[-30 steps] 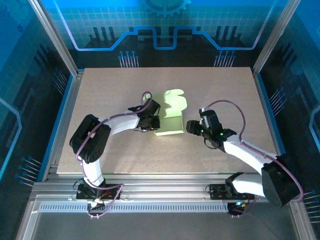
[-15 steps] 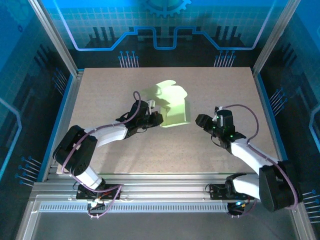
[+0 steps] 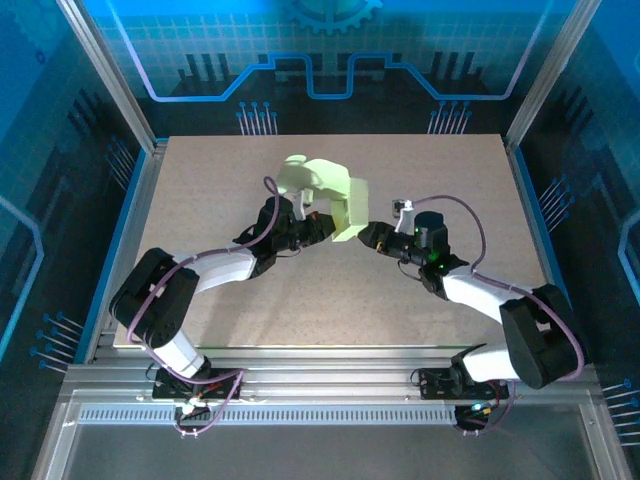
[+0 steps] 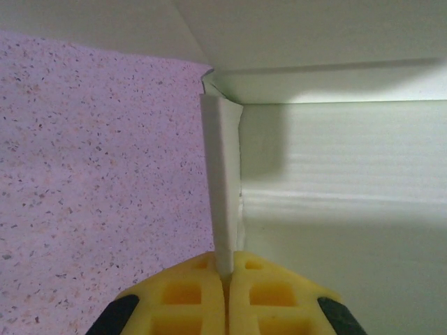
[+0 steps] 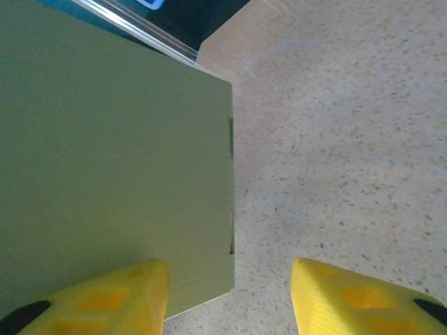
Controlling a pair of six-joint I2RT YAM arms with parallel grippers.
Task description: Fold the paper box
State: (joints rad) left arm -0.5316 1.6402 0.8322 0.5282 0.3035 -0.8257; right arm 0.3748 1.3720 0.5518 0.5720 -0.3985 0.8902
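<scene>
Reaches with the left arm [image 3: 215,268] from the lower left of the top view, elbow bent low near the front edge of the counter [image 3: 200,180], forearm running up and right toward the centre. Ends in the left gripper [image 3: 316,229], just under the paper box [image 3: 335,195], raised and tilted a little above the centre of the frame, rounded tabs toward the upper left. In the left wrist view, clamps a thin strip of the paper box [image 4: 335,174] between the yellow pads [image 4: 188,283] of the left gripper [image 4: 225,276], pressed together at the bottom centre, the strip rising straight up the middle, the speckled counter [image 4: 91,174] at the left.

Reaches with the right arm [image 3: 480,295] from the lower right, elbow folded near the right edge, forearm pointing up and left. Ends in the right gripper [image 3: 368,236], just beside the lower right corner of the box. In the right wrist view, holds the two yellow fingers of the right gripper [image 5: 230,296] apart at the bottom corners, clamped on nothing. Shows there the paper box [image 5: 112,153] as a flat green panel over the left half, its straight right edge between the fingers, the counter [image 5: 335,139] at the right.

Contact between the left finger and the panel: impossible to judge. Jaws of both grippers in the top view: small, dark, hard to make out. Most of the box cut off by the frame edges in both wrist views. Contact of its lower edge with the counter: not clear from above.
</scene>
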